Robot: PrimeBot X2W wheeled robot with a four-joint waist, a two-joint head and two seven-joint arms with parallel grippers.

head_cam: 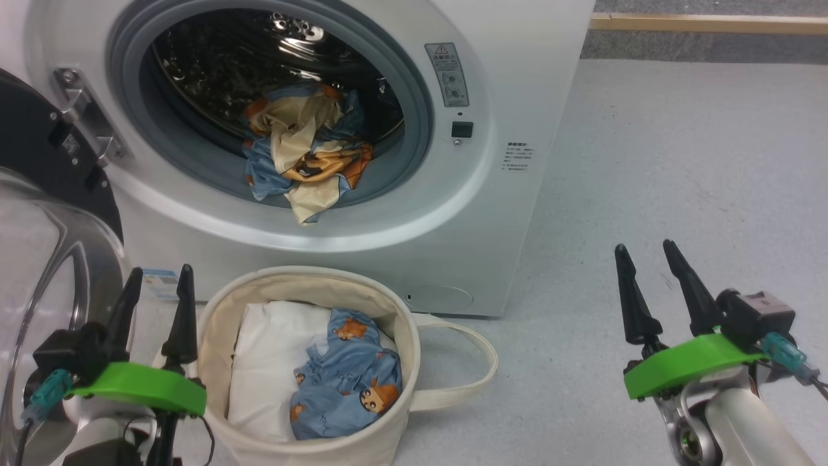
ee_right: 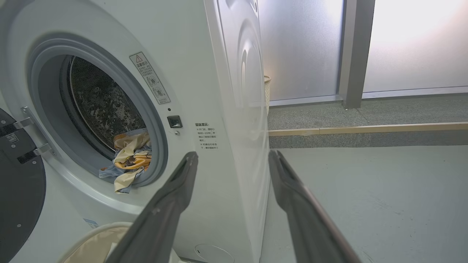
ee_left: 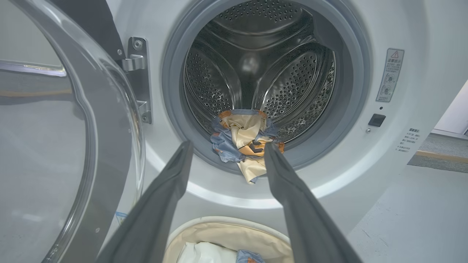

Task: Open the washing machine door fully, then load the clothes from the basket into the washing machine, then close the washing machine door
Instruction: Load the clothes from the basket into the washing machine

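Door (head_cam: 32, 139): open.
Clothes (head_cam: 310, 149): some in washer (head_cam: 517, 97), some in basket (head_cam: 310, 272).
Our left gripper (head_cam: 162, 269): apart, empty.
Our right gripper (head_cam: 644, 246): apart, empty.

Stock seen: one washing machine (head_cam: 517, 97), one door (head_cam: 32, 142), one basket (head_cam: 310, 273), two heaps of clothes (head_cam: 304, 149), one white bundle (head_cam: 272, 362), a left gripper (head_cam: 162, 270), a right gripper (head_cam: 645, 247).

The pale grey floor (head_cam: 679, 162) is carrying the white front-loading washing machine (head_cam: 517, 84), which is standing at the left. The round cream canvas basket (head_cam: 310, 273) is sitting on the floor just in front of the machine's base, with one loop handle (head_cam: 493, 364) lying out to the right. A wooden strip (head_cam: 705, 24) is running along the floor's far edge, bordering darker carpet (head_cam: 698, 45).
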